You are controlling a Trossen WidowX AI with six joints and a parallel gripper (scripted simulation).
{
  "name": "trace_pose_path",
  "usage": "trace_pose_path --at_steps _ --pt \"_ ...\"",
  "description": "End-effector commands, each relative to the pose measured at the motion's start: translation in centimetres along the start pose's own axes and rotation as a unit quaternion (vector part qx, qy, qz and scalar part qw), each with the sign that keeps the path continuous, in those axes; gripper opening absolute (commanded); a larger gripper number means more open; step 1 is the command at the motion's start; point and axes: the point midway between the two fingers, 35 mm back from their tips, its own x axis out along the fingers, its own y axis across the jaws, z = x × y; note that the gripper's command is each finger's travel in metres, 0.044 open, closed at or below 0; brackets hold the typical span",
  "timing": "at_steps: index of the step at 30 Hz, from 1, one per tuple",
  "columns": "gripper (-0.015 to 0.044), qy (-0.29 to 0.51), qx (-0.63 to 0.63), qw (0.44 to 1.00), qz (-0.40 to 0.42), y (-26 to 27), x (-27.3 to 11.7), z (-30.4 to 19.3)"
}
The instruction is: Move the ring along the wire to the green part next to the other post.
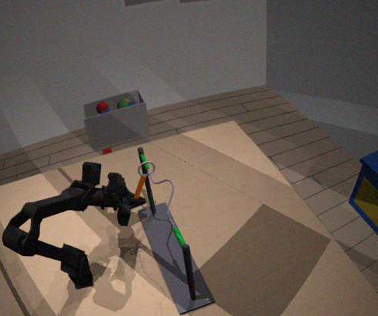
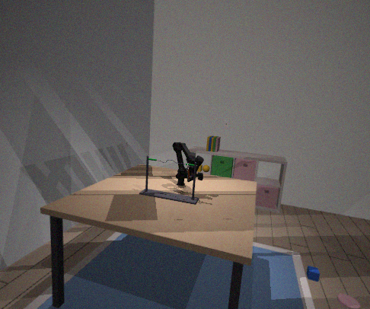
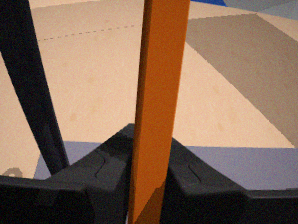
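My gripper [image 1: 138, 201] [image 3: 143, 133] is shut on the orange handle [image 1: 139, 187] [image 3: 162, 60], which rises from the fingers to the ring. The grey ring [image 1: 138, 170] is around the wire at the inner end of the far green part [image 1: 144, 159], beside the far post [image 1: 148, 191] [image 2: 194, 186]. Whether the ring touches the wire cannot be told. The thin grey wire [image 1: 173, 191] bends from there to the near green part [image 1: 179, 236] [image 2: 151, 159] at the near post [image 1: 189, 272] [image 2: 147, 175]. The ring is out of the wrist view.
Both posts stand on a dark base plate [image 1: 154, 233] [image 2: 166, 196] [image 3: 225, 162] on the wooden table [image 1: 220, 163] [image 2: 208, 221]. The far post [image 3: 32, 90] is left of the handle in the wrist view. A grey bin [image 1: 117, 130] with balls stands beyond the table.
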Motion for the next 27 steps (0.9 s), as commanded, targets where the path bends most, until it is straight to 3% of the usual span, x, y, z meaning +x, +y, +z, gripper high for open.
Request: trace_pose_path --at_steps 1,16,27 --pt "-0.015 0.0 0.0 1.0 -0.004 -0.05 0.09 -0.11" --pt "-0.015 0.0 0.0 1.0 -0.004 -0.05 0.09 -0.11" --pt "0.0139 0.0 0.0 1.0 0.0 0.02 -0.02 -0.05"
